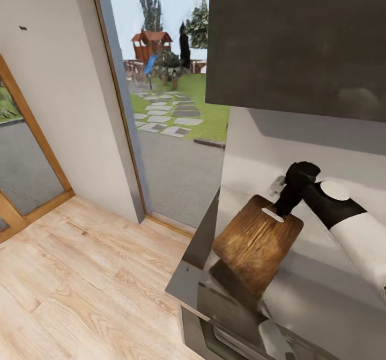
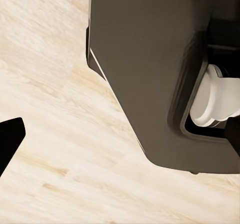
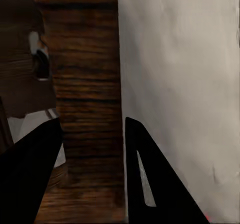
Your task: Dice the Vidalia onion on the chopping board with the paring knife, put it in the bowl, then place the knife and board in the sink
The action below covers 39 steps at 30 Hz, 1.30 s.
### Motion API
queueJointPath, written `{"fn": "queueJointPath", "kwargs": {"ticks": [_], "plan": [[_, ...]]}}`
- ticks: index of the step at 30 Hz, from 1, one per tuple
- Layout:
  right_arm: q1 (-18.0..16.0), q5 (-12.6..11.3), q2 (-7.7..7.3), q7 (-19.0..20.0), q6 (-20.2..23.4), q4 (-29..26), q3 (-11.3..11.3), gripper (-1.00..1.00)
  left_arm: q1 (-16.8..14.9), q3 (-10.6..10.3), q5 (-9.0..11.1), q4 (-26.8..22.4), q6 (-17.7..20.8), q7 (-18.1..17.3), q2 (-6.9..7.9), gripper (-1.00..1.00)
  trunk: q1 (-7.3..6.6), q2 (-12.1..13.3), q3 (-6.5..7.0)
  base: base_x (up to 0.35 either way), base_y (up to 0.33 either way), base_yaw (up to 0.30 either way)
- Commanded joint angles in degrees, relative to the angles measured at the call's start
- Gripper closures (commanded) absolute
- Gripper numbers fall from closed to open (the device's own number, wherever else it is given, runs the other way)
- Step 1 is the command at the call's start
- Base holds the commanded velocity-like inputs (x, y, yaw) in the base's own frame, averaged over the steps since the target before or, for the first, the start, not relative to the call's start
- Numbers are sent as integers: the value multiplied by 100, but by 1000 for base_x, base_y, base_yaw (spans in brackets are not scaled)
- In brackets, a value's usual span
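Clearly the right pincer [image 1: 282,205] is clamped on the chopping board [image 1: 256,242] at its handle end, just by the slot-shaped hole, and holds the dark-brown board tilted above the glossy table [image 1: 300,295]. In the head view the board sits at about four o'clock from centre, its far corner pointing down toward the table's near edge, where its reflection shows. The right arm [image 1: 343,220], black then white, reaches in from three o'clock. In the right wrist view the two dark fingers [image 3: 145,179] straddle the board's [image 3: 85,84] edge, wood grain on one side and pale grey surface on the other.

A black upper cabinet [image 1: 300,44] hangs at one o'clock. A tall window [image 1: 171,81] at twelve o'clock looks onto a lawn and playhouse. Pale wood-plank floor [image 1: 80,285] spreads at eight o'clock. In the left wrist view, the left pincer's state cannot be told; one dark fingertip [image 2: 9,139] shows over floor [image 2: 75,174] beside the robot's dark base [image 2: 150,69].
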Motion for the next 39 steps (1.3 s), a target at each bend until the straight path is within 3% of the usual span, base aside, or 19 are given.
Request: {"fn": "queueJointPath", "kwargs": {"ticks": [1,6,11,21,29,39], "plan": [[-5,70,-6,55,49,1,-137,100,2,33,3,-8,-6,-7,-2,-100,3,-11,-12,0,0,0],[4,70,-7,53,53,83,-547,100,2,33,3,-7,-6,-7,-9,-100,3,-11,-12,0,0,0],[36,70,-7,52,53,174,-776,100,2,33,5,-8,-6,-7,-10,-100,3,-11,-12,0,0,0],[48,70,2,44,53,219,-818,100,2,33,6,-10,-6,-7,-19,-100,3,-11,-12,-5,-1,0],[48,70,2,43,53,220,-824,100,2,33,6,-7,-6,-7,-24,-100,3,-11,-12,-190,-160,-10],[48,79,2,43,53,220,-836,100,2,41,6,-6,-6,-7,-15,-100,3,-11,-12,-190,-170,-254]]}}
